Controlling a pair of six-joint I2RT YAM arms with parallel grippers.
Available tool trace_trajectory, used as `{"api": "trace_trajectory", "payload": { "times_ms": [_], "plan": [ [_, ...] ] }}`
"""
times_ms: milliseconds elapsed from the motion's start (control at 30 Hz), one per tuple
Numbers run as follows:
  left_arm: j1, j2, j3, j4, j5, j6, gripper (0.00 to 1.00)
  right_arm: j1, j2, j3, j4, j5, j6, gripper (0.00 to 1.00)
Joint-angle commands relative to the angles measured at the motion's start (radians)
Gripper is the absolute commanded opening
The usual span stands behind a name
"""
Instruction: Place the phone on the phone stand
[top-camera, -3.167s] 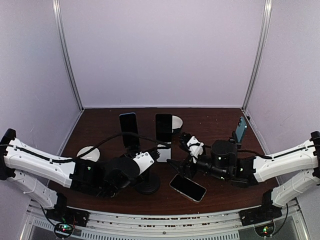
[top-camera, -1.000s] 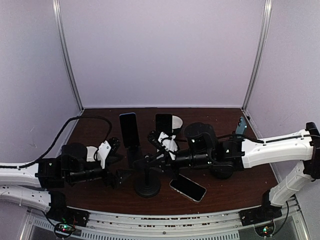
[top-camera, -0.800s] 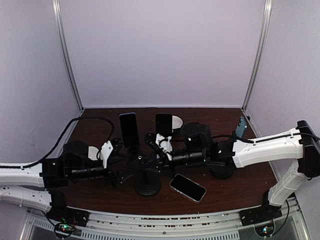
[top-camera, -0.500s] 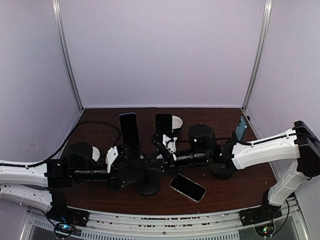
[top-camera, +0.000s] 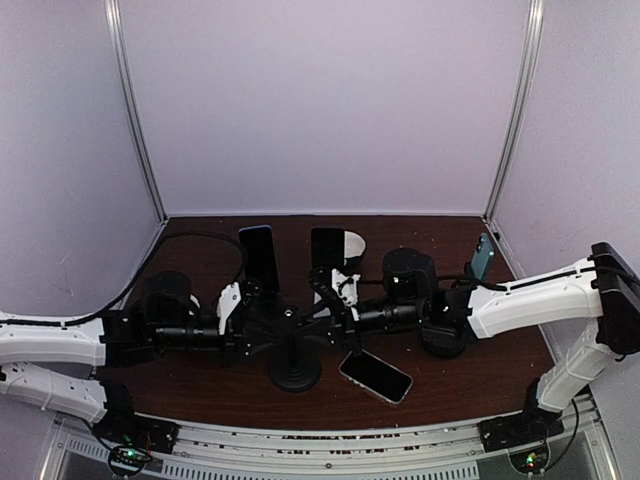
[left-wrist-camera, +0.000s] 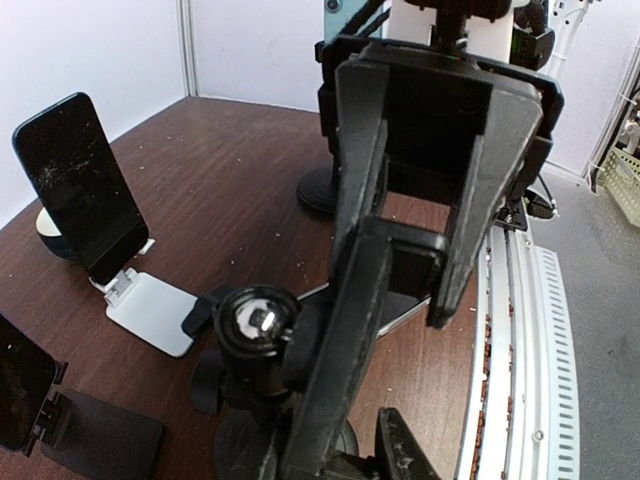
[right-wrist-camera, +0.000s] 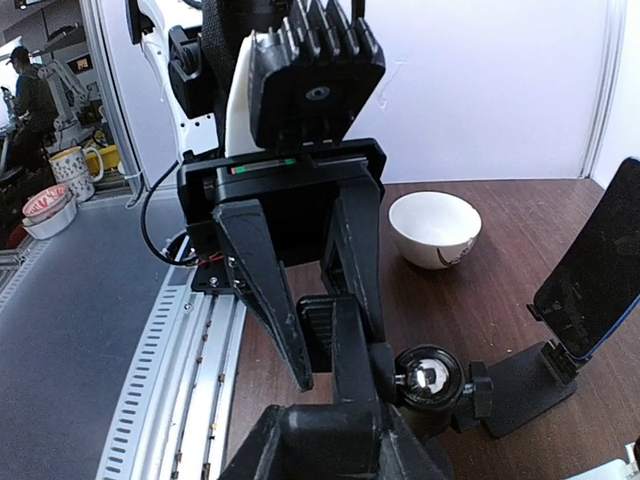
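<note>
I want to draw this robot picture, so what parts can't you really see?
Top view: the cradle of the phone stand is covered by the left claw and right claw meeting over it.
Left wrist view: the flat phone shows only as a sliver behind the stand; whether the left claw is squeezing is unclear.
Left wrist view: a propped phone is cut off by the bottom-left edge.

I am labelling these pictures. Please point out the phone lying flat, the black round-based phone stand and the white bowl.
phone (top-camera: 375, 376), top view, middle of its face.
phone stand (top-camera: 298, 378), top view, its round base.
white bowl (right-wrist-camera: 434, 215), right wrist view, its inside.
</note>
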Motion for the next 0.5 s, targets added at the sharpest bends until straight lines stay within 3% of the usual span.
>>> {"api": "trace_trajectory", "payload": {
  "times_ms": [0,133,300,467],
  "plan": [
    [-0.014,0.072,0.088,0.018,0.136,0.062,0.00,-0.005,0.039,-0.032,-0.150,0.171,0.023,0.36],
    [-0.014,0.110,0.155,-0.078,0.070,-0.008,0.00,0.024,-0.032,-0.043,-0.171,0.336,0.072,0.55],
    [-0.022,0.080,0.186,-0.212,-0.078,-0.091,0.00,0.107,-0.158,-0.103,-0.181,0.553,0.119,0.60],
    [-0.043,0.081,0.238,-0.351,-0.202,-0.177,0.00,0.215,-0.200,-0.015,-0.363,0.845,0.136,0.61]
  ]
}}
